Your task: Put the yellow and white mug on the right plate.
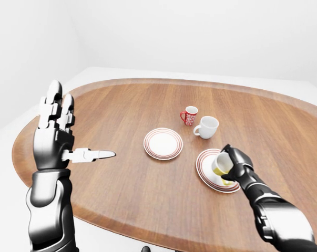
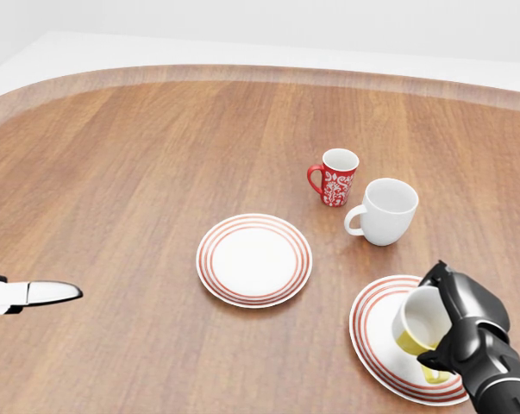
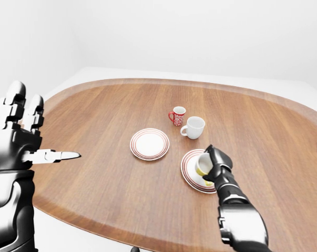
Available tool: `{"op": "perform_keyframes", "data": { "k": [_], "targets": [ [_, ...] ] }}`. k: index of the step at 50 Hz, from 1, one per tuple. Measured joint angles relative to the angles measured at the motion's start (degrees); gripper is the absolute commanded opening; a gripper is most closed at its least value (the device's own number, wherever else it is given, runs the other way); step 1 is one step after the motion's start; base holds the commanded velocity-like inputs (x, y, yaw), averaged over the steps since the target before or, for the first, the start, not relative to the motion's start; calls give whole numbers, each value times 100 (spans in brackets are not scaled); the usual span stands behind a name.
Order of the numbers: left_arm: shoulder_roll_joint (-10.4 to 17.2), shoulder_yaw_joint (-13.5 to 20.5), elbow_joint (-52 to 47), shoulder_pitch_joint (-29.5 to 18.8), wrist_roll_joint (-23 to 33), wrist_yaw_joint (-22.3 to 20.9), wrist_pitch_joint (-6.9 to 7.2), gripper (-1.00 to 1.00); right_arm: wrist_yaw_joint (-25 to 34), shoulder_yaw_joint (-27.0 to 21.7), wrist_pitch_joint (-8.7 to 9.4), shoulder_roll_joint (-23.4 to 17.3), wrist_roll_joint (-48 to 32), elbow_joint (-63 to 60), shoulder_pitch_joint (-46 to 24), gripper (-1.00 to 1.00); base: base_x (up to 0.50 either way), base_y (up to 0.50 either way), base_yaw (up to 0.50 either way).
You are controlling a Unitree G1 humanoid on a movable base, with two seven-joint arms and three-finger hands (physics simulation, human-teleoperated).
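Note:
The yellow and white mug (image 2: 419, 331) is tilted, its white inside turned up and to the left, just over the right plate (image 2: 379, 333), a white plate with red rings at the lower right of the head view. My right hand (image 2: 454, 328) is shut on the mug, black fingers wrapped round its right side. Whether the mug touches the plate I cannot tell. My left hand (image 1: 55, 123) is raised far to the left with fingers spread open and a thumb pointing right, holding nothing.
A second red-ringed plate (image 2: 254, 259) lies at the table's middle. A red patterned mug (image 2: 335, 177) and a plain white mug (image 2: 384, 211) stand above the right plate. The round wooden table (image 2: 139, 164) has a curved far edge.

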Motion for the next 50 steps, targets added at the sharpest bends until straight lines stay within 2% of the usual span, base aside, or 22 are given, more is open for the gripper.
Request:
{"op": "perform_keyframes", "data": {
  "k": [50],
  "targets": [
    [-20,-20,-36,22,32,-17,0,97,-548,-136,0,78,-235,50,-232,-100,0,0,0]
  ]
}}
